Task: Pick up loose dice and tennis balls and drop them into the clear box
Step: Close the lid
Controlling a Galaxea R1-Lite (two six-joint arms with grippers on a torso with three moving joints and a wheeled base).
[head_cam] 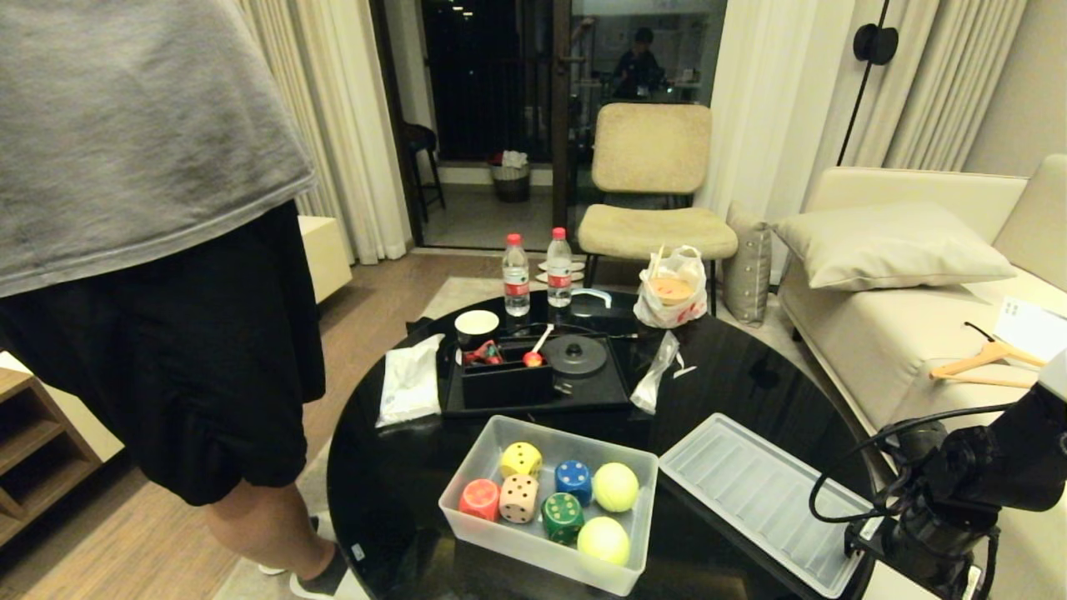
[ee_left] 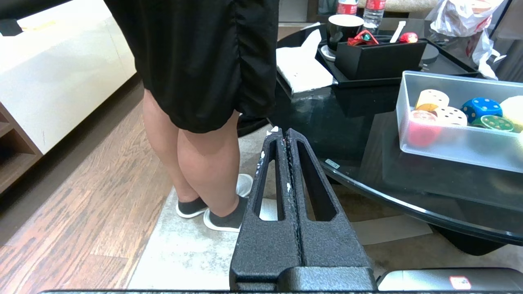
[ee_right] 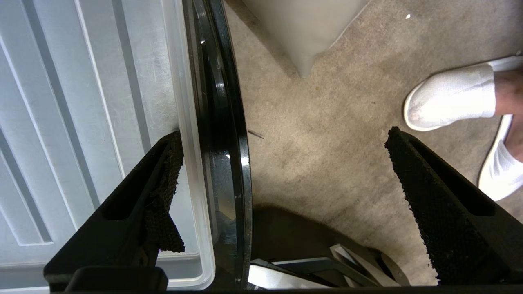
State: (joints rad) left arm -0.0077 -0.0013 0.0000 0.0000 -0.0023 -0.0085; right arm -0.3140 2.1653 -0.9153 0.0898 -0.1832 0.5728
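A: What does the room look like?

B: A round black glass worktop (head_cam: 400, 467) stands on a pale rug over a wood floor, with a beige chair (head_cam: 652, 179) and dark glass doors beyond it and a cream sofa (head_cam: 900, 333) on the right. A person in black shorts (head_cam: 158, 350) stands at its left edge.

A: And the task's things?

B: The clear box (head_cam: 477, 457) sits at the near edge. Inside are the dice (head_cam: 520, 497), yellow, red, tan, blue and green, and the two tennis balls (head_cam: 615, 487). Its ribbed lid (head_cam: 750, 496) lies flat just to the right.

A: The arms?

B: The right gripper (ee_right: 282, 151) hangs over the worktop's rim, fingers spread wide and empty, one above the lid's edge, the other above the rug. The left gripper (ee_left: 284, 134) is off the left edge, low beside the worktop, fingers pressed together.

A: Anything hard to make out?

B: The black tray (head_cam: 617, 392) behind the box holds small items I cannot identify. Beside the right gripper a white-shoed foot (ee_right: 449, 98) is cut off, and the person's head is out of frame.
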